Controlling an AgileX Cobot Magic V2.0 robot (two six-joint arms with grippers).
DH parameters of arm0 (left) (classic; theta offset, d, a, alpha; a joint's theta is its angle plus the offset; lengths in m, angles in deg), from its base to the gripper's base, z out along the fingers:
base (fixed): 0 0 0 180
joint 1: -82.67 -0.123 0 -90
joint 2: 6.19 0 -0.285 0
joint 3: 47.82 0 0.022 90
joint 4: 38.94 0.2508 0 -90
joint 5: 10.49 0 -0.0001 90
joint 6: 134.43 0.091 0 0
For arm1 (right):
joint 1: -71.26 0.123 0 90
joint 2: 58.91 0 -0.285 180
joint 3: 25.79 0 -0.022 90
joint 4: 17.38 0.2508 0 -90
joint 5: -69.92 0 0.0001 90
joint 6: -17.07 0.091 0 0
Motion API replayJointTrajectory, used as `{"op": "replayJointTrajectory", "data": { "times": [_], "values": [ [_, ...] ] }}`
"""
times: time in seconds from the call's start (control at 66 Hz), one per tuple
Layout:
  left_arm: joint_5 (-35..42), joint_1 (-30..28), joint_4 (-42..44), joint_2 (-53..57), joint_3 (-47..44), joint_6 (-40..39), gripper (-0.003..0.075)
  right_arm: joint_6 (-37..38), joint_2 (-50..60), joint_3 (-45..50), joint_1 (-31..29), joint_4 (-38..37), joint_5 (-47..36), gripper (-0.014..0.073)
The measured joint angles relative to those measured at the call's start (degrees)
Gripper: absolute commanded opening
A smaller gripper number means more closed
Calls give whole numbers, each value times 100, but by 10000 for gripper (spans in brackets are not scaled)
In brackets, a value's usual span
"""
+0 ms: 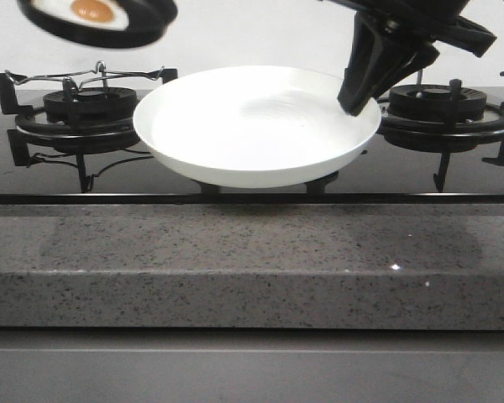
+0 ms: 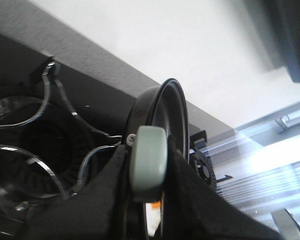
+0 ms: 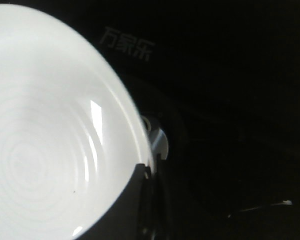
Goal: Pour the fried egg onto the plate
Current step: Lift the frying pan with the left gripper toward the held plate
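Note:
The fried egg [image 1: 88, 10], white with an orange yolk, lies in the small black pan [image 1: 109, 34], which is held high at the far left and tilted towards the camera. My left gripper [image 2: 147, 155] is shut on the pan's grey-green handle [image 2: 147, 170]. A sliver of the egg [image 2: 154, 220] shows below it. The arm itself is out of the front view. The white plate [image 1: 252, 126] sits over the middle of the hob. My right gripper [image 1: 357, 96] is shut on its right rim. The plate [image 3: 45, 125] fills the left half of the right wrist view, with the gripper [image 3: 150, 175] at its edge.
A black burner with a wire pan support [image 1: 80, 109] stands left of the plate, and another burner [image 1: 445, 109] stands on the right. The glass hob [image 1: 403, 172] lies beneath. A grey speckled counter edge [image 1: 252, 252] runs along the front.

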Motion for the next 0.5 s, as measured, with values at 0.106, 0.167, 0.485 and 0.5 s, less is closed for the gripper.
{"op": "replayJointTrajectory", "data": {
  "times": [0.106,0.167,0.485,0.5],
  "values": [
    [-50,181,223,495,0,117,-20,0,0,0,0,0,0,-67],
    [-34,310,336,710,0,141,-20,0,0,0,0,0,0,-67],
    [421,1596,1272,1478,0,408,-20,0,0,0,0,0,0,-67],
    [459,1699,1326,1507,0,451,-20,0,0,0,0,0,0,-67]
  ]
}}
